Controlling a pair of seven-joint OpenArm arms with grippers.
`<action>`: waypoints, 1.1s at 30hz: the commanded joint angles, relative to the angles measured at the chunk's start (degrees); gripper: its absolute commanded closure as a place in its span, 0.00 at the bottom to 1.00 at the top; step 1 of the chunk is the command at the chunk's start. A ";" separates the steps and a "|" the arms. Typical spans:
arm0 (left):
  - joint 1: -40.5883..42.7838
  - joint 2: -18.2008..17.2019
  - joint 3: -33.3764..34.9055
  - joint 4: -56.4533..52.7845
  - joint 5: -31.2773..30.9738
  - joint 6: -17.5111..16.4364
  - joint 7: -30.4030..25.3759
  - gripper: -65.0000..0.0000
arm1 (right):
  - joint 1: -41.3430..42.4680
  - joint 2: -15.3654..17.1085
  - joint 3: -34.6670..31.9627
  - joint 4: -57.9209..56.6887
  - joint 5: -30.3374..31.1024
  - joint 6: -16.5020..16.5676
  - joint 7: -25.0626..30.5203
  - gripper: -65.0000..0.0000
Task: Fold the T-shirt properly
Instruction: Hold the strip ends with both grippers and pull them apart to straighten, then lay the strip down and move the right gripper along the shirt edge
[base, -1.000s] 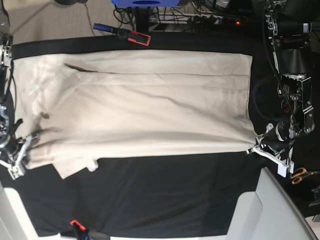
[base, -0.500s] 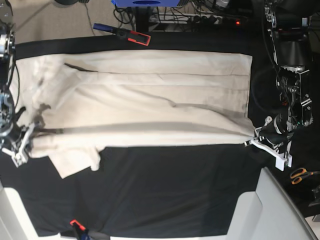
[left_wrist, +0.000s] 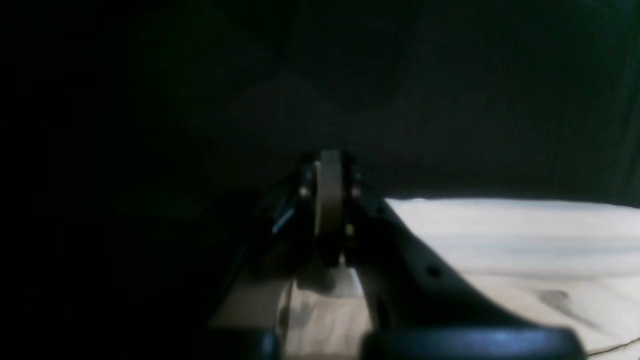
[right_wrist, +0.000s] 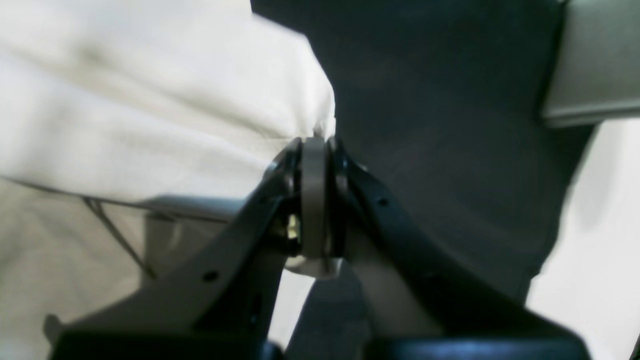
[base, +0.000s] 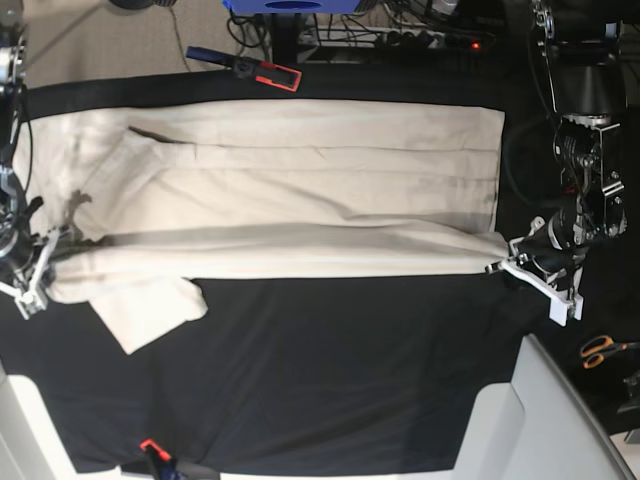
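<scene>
The T-shirt (base: 300, 190) lies spread across the upper half of the base view on the black-covered surface (base: 330, 380), reaching from the left edge almost to the right. Its lower long edge is lifted and rolled slightly upward in the frame, stretched between the two arms — a lengthwise fold that looks begun rather than finished. One sleeve (base: 145, 308) hangs out below the roll at lower left, not yet tucked in.

The left gripper (base: 505, 266), at middle right of the base view, has its jaws pressed together on the hem corner; its wrist view shows pale cloth caught at the tips. The right gripper (base: 42, 262), at the left edge, likewise pinches the shoulder end, and its wrist view shows cream fabric bunched right at the closed jaws.

By my reading, the first long fold remains to be laid over, then the sleeve and the crosswise folds — most of the task is ahead.

No brand, label or writing can be read on the shirt or elsewhere.
</scene>
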 joint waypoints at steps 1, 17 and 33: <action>-0.53 -1.12 -0.33 1.05 0.01 -0.03 -0.97 1.00 | 0.35 1.66 1.35 3.22 0.29 -1.00 -0.73 1.00; 5.71 -1.65 1.43 6.33 0.09 -0.03 -0.71 1.00 | -8.79 -2.12 7.86 17.11 0.02 4.53 -11.81 1.00; 9.93 -2.97 3.98 6.41 0.09 0.15 -0.80 1.00 | -11.96 -3.61 7.94 17.02 0.02 4.27 -13.83 1.00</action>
